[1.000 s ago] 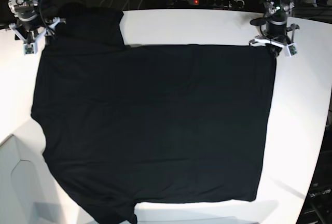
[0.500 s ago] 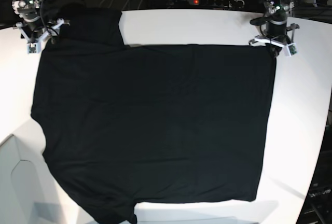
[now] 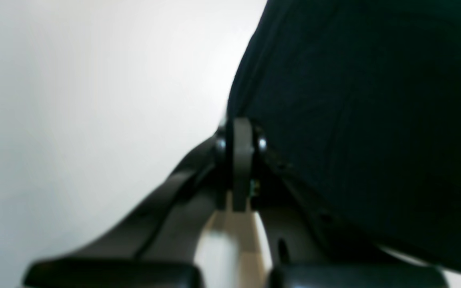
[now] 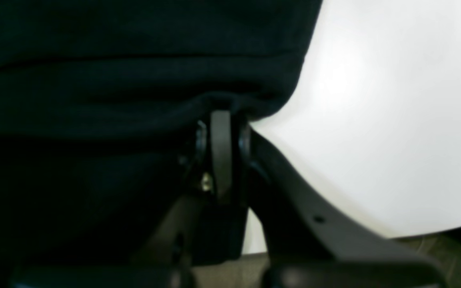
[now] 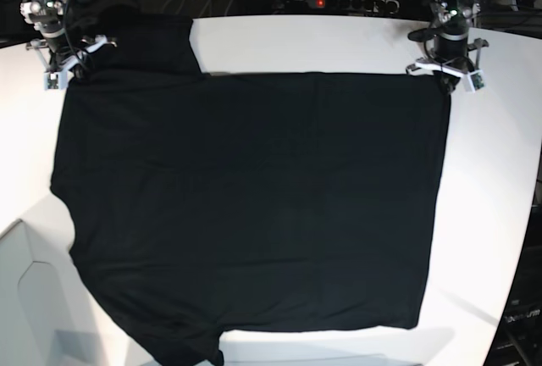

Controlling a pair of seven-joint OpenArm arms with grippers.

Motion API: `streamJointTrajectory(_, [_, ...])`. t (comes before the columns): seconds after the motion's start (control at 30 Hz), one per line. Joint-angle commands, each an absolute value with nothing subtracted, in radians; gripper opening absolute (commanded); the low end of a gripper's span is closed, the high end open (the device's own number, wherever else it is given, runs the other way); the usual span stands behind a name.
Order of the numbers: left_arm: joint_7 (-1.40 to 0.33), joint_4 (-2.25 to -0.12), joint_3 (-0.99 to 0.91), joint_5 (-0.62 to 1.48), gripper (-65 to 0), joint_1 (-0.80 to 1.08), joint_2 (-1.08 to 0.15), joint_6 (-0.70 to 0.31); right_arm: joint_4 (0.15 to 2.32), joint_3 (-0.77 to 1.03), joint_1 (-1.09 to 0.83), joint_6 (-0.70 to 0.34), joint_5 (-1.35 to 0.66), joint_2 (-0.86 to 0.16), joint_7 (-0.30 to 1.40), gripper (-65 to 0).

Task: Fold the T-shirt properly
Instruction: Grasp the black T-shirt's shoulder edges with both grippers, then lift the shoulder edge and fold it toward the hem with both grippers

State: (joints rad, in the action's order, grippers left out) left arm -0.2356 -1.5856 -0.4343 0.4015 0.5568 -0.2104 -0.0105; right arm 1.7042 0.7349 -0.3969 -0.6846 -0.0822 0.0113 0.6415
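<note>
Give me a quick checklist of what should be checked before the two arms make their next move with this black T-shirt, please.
1. Left gripper shut on the T-shirt edge: ok.
2. Right gripper shut on cloth at the sleeve edge: ok.
3. Both grips at the far edge, on opposite corners: ok.
4. T-shirt spread flat on the white table, no big bunching: ok.
5. How many cloth layers each pinch holds: cannot tell.
6. Near hem fully on the table: cannot tell, the picture cuts it off.

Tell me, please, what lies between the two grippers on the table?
In the base view, between the left gripper and the right gripper lie the T-shirt's black far edge and a bare strip of white table.
</note>
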Motion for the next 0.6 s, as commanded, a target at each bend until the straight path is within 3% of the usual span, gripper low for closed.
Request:
streamJointTrajectory(0.0, [-0.216, -1.601, -0.44, 0.4, -65.0, 0.562, -0.22, -0.005, 1.721, 0.739, -0.41, -0.698, -0.036, 0.007, 0.7, -65.0])
streamJointTrajectory(0.57, [-0.213, -1.612, -0.441, 0.4, -65.0, 0.562, -0.22, -0.002, 1.966, 0.776, -0.438, -0.698, -0.159, 0.01, 0.704, -65.0])
